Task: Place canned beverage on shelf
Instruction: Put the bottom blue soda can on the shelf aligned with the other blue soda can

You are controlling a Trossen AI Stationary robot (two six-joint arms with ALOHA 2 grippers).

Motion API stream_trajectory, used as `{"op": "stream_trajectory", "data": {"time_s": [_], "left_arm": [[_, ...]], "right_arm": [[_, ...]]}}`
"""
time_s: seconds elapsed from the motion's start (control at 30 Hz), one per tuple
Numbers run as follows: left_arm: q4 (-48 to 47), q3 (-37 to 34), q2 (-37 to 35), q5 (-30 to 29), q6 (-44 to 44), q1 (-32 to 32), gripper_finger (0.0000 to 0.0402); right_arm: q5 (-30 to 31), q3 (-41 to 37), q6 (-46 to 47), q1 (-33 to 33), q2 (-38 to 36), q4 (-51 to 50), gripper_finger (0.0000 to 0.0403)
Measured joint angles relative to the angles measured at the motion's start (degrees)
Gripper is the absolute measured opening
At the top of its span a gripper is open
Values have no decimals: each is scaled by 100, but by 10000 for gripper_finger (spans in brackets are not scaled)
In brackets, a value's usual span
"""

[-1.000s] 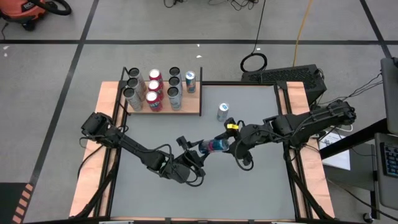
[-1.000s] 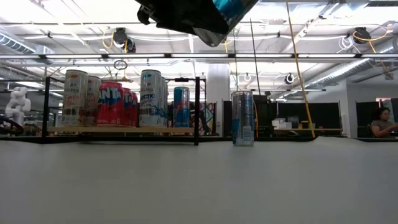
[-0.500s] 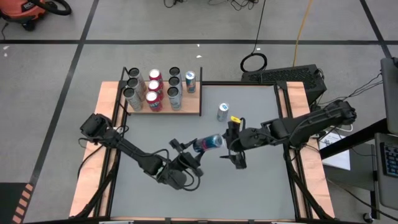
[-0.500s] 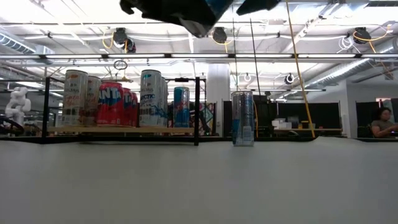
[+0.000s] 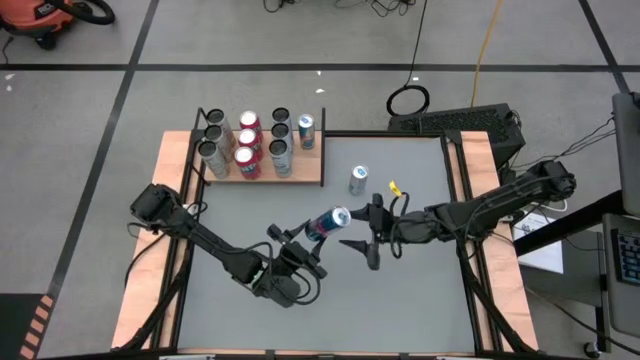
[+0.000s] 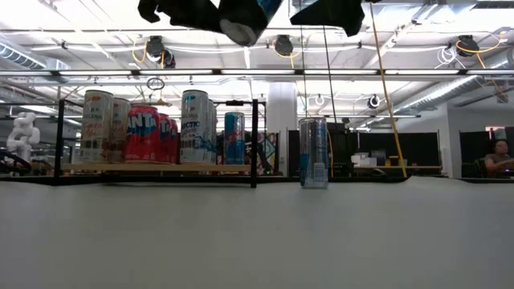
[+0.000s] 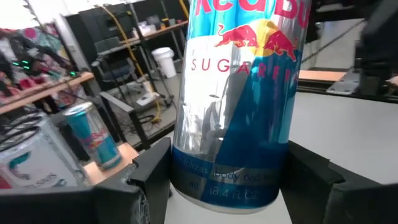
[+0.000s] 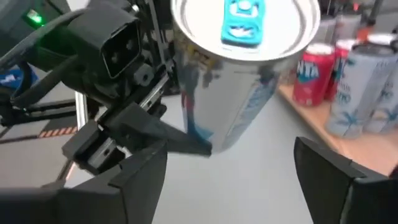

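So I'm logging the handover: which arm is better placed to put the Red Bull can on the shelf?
Left. The left claw is shut on the Red Bull can, held above the table. The right claw is open and apart from the can, and lies farther from the shelf than the left.

Glossy metal can (image 7: 233,99), matt grey tabletop (image 5: 400,300), wood-grain shelf (image 5: 300,176) board, black metal posts.

High view: overhead, straight down on the whole table (image 5: 400,290); low view: tabletop level, facing the room, shelf (image 6: 152,168) at mid-distance; left wrist view: very close on the blue can (image 7: 239,93), shelf probably behind it; right wrist view: close on the same can's top (image 8: 245,25); all four share that can.
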Motion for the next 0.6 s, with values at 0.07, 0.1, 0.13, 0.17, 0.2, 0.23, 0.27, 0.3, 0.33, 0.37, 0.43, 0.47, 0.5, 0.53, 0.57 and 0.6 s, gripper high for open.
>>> {"op": "stream_trajectory", "data": {"time_s": [0.07, 0.1, 0.13, 0.17, 0.2, 0.23, 0.27, 0.3, 0.33, 0.37, 0.43, 0.47, 0.5, 0.53, 0.57, 0.6], "left_arm": [[40, -2, 76, -133, -61, 4, 226], [47, -2, 97, -196, -135, 17, 226], [14, -2, 114, -253, -185, 19, 226], [9, -2, 123, -279, -257, 19, 226], [9, -2, 123, -287, -315, 30, 226], [29, 0, 151, -305, -385, 50, 226], [61, 4, 187, -353, -437, 65, 226], [32, 3, 208, -374, -430, 74, 226], [-10, -2, 232, -388, -407, 78, 226], [-7, -4, 280, -394, -407, 102, 226], [87, 0, 383, -465, -445, 160, 226], [51, 0, 405, -494, -443, 168, 226], [36, -2, 434, -505, -445, 184, 226], [108, -1, 483, -526, -447, 224, 226], [177, 2, 519, -574, -444, 250, 226], [209, 2, 532, -623, -422, 258, 226]], "right_arm": [[-15, 188, 268, 0, -68, -550, 282], [-15, 366, 400, -10, -102, -1007, 282], [-5, 623, 492, -28, -123, -1536, 282], [-2, 909, 564, -47, -129, -2119, 282], [0, 1219, 641, -55, -129, -2736, 282], [2, 1539, 670, -61, -112, -3328, 282], [1, 1871, 679, -69, -65, -3858, 282], [-4, 2212, 672, -106, -21, -4255, 282], [-7, 2542, 624, -134, 31, -4604, 282], [-29, 2846, 551, -158, 72, -4918, 282], [-193, 3437, 386, -275, 179, -5354, 282], [-416, 3726, 304, -362, 258, -5522, 282], [-758, 3979, 222, -450, 347, -5700, 283], [-1062, 4219, 182, -545, 462, -5909, 284], [-1261, 4457, 157, -630, 589, -6125, 287], [-1377, 4672, 146, -702, 732, -6323, 291]]}}
